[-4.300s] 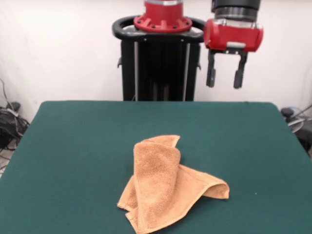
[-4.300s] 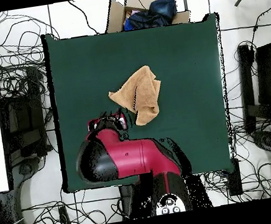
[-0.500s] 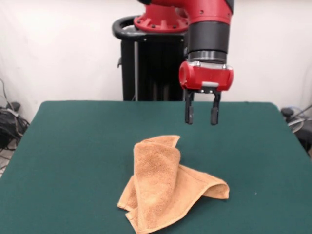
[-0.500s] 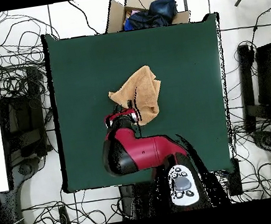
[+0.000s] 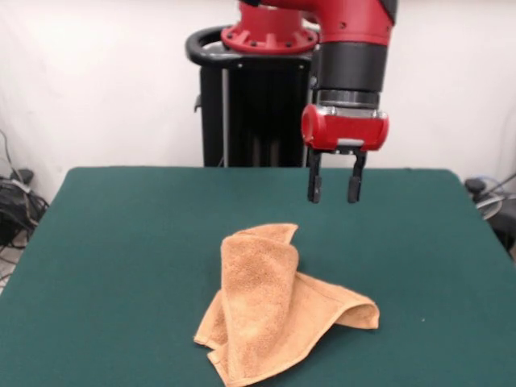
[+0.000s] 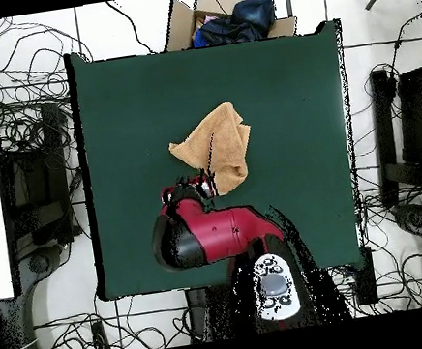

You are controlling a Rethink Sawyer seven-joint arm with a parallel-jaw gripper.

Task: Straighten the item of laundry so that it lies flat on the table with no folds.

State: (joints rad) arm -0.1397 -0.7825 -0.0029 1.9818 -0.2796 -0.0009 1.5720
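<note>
The orange-tan towel [image 5: 274, 310] lies crumpled and folded over itself on the dark green table [image 5: 121, 242], near the front middle in the front view. It also shows in the overhead view [image 6: 219, 147] near the table's [image 6: 280, 84] middle. My gripper [image 5: 332, 193] hangs open and empty in the air above the table, behind the towel and a little to its right in the front view. In the overhead view the red arm's end [image 6: 191, 200] sits just below the towel's lower edge.
The black pedestal [image 5: 262, 105] stands behind the table's far edge. In the overhead view a cardboard box with dark cloth [image 6: 230, 15] sits beyond the table's top edge, and cables lie on the floor all round.
Since 4.3 s ago my gripper has come down and moved left in the front view, towards the towel. In the last half second it rose very slightly. The towel has not moved.
</note>
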